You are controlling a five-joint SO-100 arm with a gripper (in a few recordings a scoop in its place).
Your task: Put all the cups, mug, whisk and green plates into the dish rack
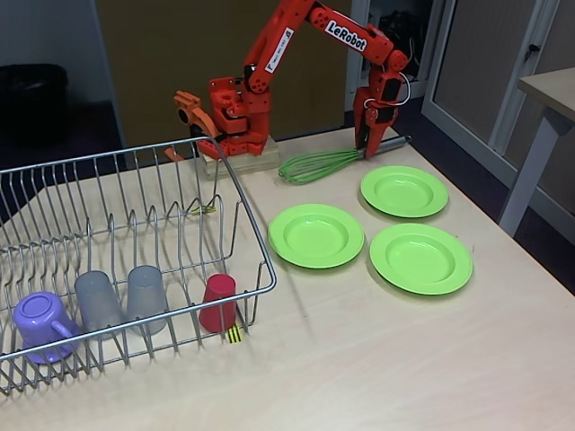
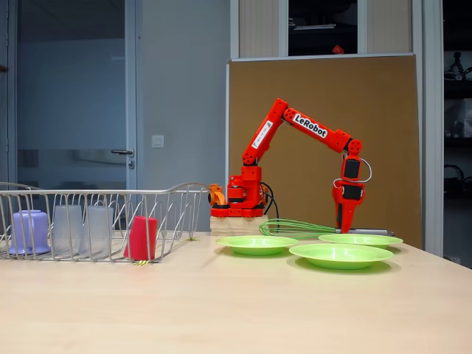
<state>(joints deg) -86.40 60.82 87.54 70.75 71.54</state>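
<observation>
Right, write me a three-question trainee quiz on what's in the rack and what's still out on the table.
1. True or false: the mug is already inside the dish rack.
2. How many green plates lie on the table?
3. The gripper is down at which item? A) red cup B) whisk C) a grey cup

Key: 1 true, beside the three cups. 2 three, all flat and outside the rack. 3 B, at the whisk's handle, where wire meets metal; whether it is gripped cannot be told.

"LeRobot" label on the red arm (image 1: 359, 38) forearm
</observation>
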